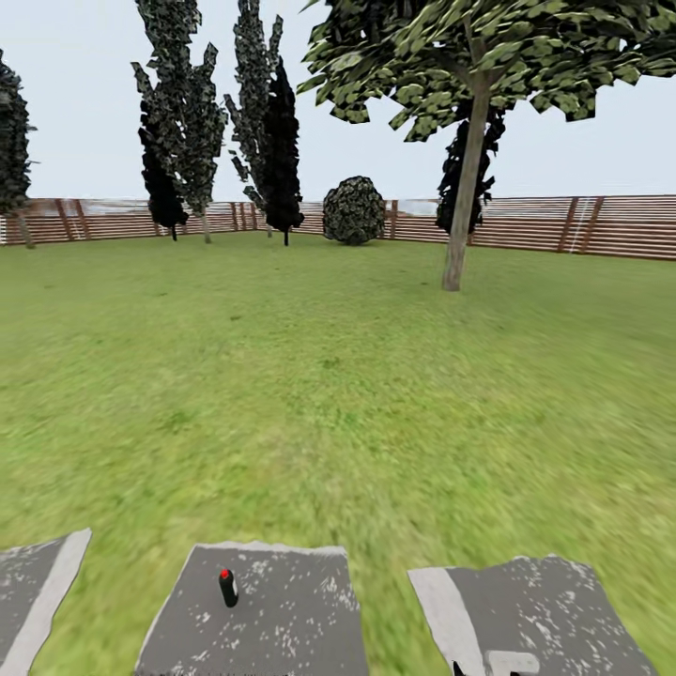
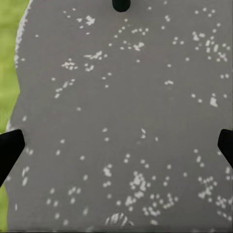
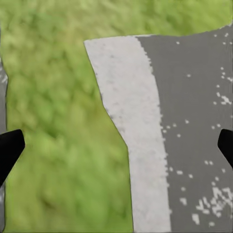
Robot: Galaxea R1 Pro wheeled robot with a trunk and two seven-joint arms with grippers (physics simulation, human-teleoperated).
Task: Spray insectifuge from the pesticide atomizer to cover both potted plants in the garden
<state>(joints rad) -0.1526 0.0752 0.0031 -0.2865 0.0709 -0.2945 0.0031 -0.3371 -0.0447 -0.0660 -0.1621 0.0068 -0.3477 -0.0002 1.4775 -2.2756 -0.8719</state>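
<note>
**Desk:** Fingers first — what state?

**Photographer:** Fingers of the left gripper (image 2: 116, 145) stand wide apart, 1 dark tip (image 2: 9, 148) at each side of the left wrist view, nothing between them but a speckled grey stepping stone (image 2: 126, 111). The right gripper (image 3: 116, 143) is spread the same way over a stone's pale edge and grass (image 3: 53, 121).

**Desk:** And the pesticide atomizer?

**Photographer:** Upright on the middle stone (image 1: 272, 620), at 6 o'clock in the head view: the pesticide atomizer (image 1: 228, 588) is a slim dark bottle with a red tip. Its base (image 2: 121, 5) peeks into the left wrist view.

**Desk:** How will it handle?

**Photographer:** Probably light, rigid and easily toppled. I'd take it around the mid-body, below the head.
</note>
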